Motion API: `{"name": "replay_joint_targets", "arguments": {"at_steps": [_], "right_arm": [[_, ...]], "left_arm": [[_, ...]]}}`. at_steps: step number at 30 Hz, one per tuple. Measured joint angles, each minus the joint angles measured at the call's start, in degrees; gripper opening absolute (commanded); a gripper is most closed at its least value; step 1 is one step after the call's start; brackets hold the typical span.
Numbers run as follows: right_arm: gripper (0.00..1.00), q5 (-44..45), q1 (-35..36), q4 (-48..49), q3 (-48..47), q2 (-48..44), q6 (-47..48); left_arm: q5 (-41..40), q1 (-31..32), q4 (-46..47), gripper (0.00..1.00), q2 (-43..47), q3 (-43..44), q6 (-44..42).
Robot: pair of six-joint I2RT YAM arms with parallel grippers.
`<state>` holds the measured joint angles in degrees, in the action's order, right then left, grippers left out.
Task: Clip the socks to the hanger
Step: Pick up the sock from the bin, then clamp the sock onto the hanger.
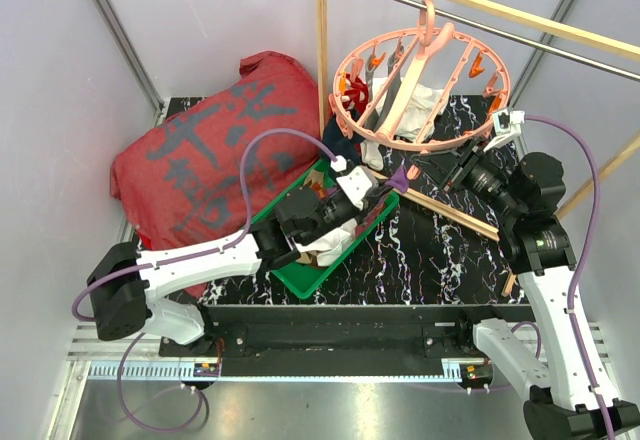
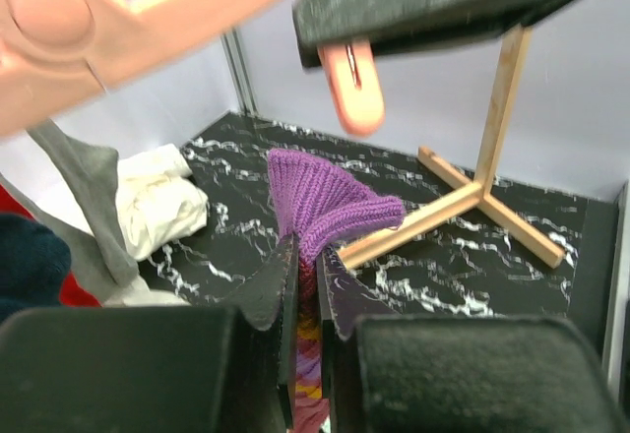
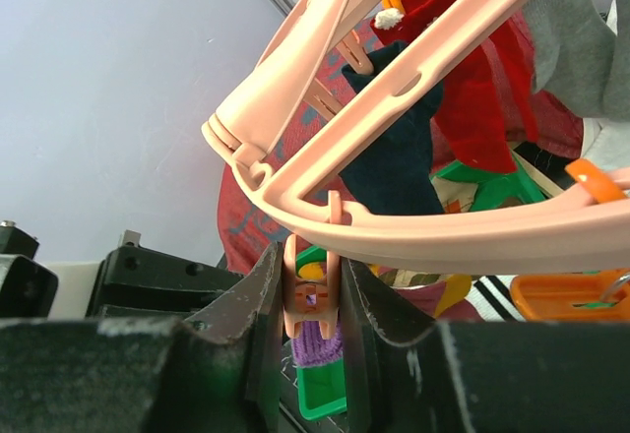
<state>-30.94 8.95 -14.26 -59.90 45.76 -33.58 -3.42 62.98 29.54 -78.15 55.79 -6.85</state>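
Above the black white-veined marbled tabletop (image 1: 420,260), walled in pale grey, I have the right gripper (image 3: 311,278) clenched on a small salmon-pink plastic clip (image 3: 312,305). It dangles from the round salmon-pink spoked plastic hanger ring (image 3: 433,231), and I judge the squeeze is meant to spread its mouth. My left gripper (image 2: 307,264) is clamped on a knitted purple sock with orange stripes (image 2: 320,202), cuff upward just beneath that clip and not yet in it, ready to rise into the mouth; a red sock (image 3: 472,89) and a navy sock (image 3: 399,167) hang from the ring.
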Motion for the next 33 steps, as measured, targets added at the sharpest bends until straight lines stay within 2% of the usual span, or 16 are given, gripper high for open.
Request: {"name": "replay_joint_targets", "arguments": {"at_steps": [33], "right_arm": [[0.16, -0.15, 0.02, 5.07, 1.68, -0.55, -2.64]], "left_arm": [[-0.94, 2.21, 0.87, 0.0, -3.61, 6.86, -0.83]]}}
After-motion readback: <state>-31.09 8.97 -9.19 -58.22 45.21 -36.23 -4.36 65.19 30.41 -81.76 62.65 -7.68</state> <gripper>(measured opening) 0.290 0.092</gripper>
